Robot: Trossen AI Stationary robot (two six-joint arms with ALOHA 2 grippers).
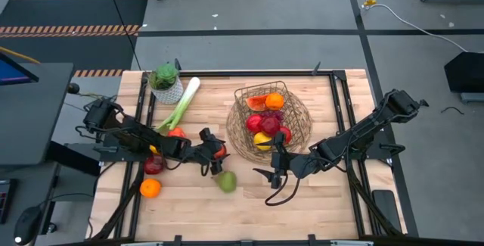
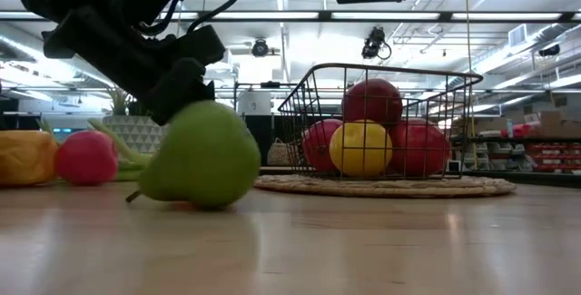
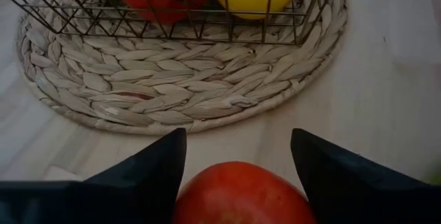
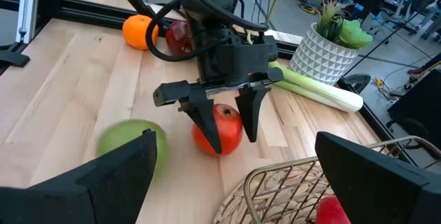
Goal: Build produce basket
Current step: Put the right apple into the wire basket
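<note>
A wire basket (image 1: 295,121) on a round woven mat (image 3: 179,79) holds red apples, a yellow fruit, an orange and grapes. My left gripper (image 1: 214,154) reaches level over the table just left of the mat, its open fingers on either side of a red pomegranate (image 4: 219,133) that rests on the table. A green pear (image 1: 227,180) lies on its side on the wood near it. My right gripper (image 1: 271,176) hangs open above the table in front of the basket, with nothing between its fingers. My left gripper has one finger (image 3: 155,176) on each side of the red pomegranate's widest part (image 3: 241,189), coming in slanting downward from the table's left. The pomegranate sits on the table. Whether the fingers touch its sides, I cannot tell.
A leek (image 1: 181,104) and a potted plant (image 1: 165,83) lie at the far left. An orange (image 1: 150,188), a dark red apple (image 1: 153,164) and a yellow piece (image 2: 23,157) sit near the left arm. Bare wood stretches along the near edge.
</note>
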